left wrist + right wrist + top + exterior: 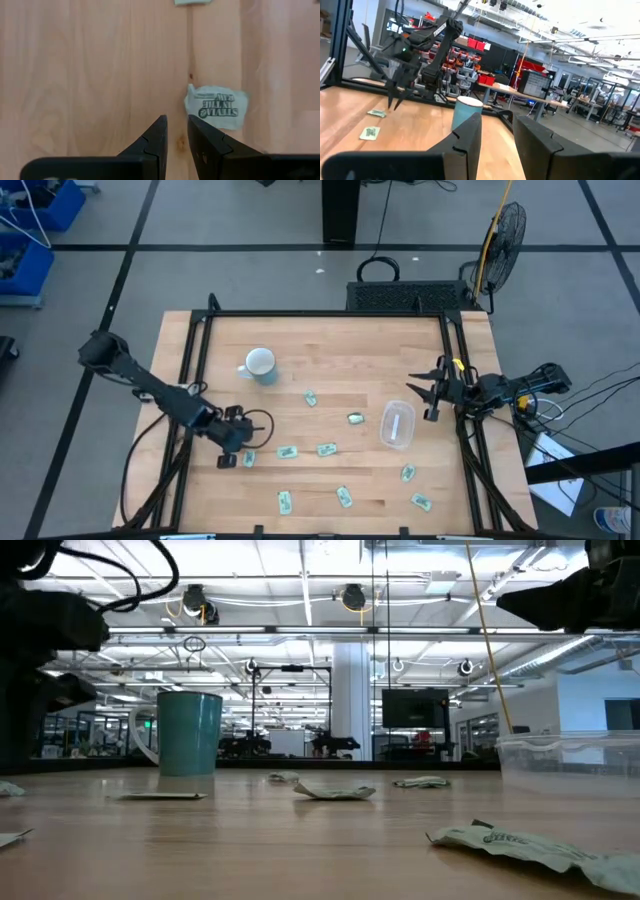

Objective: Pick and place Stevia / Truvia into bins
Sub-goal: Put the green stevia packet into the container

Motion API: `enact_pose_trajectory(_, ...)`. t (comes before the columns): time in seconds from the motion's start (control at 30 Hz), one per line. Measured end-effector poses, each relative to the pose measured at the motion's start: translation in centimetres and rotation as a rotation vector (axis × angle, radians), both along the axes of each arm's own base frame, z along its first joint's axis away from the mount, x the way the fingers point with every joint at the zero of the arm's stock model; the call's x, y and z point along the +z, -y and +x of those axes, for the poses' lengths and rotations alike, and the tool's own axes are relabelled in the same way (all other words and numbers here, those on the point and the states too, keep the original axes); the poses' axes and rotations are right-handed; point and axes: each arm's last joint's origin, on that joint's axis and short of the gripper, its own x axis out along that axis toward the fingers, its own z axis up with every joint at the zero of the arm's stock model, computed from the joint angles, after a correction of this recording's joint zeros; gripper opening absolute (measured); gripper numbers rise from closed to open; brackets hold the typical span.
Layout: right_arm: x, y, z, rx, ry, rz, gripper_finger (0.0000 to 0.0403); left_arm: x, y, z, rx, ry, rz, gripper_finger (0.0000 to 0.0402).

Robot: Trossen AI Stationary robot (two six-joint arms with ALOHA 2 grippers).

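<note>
Several small green-and-white Stevia packets lie flat and scattered over the wooden table. One packet lies just beside my left gripper, which points down near the table's left near part; its fingers stand a narrow gap apart and touch nothing. The clear plastic tub stands right of centre, its wall showing in the low view. My right gripper hovers by the table's right edge, just beyond the tub; its fingers are slightly apart and hold nothing.
A white mug with a teal outside stands left of centre toward the far side. A dark metal frame runs round the table. Other packets lie near the near edge and mid-table.
</note>
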Motion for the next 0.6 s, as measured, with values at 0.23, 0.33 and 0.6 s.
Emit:
enact_pose_trajectory(0.23,0.2,0.0,0.0,-0.003,0.014,-0.005,0.0105,-1.4,0.4,0.5,0.039,-0.075,-0.022,0.0078)
enact_pose_trajectory(0.33,0.2,0.0,0.0,-0.008,0.011,-0.021,0.0105,-1.4,0.6,0.7,0.023,-0.06,-0.039,0.0078)
enact_pose_trajectory(0.6,0.2,0.0,-0.1,-0.008,0.021,-0.015,0.0105,-0.5,0.7,0.6,0.021,-0.026,-0.119,0.0078)
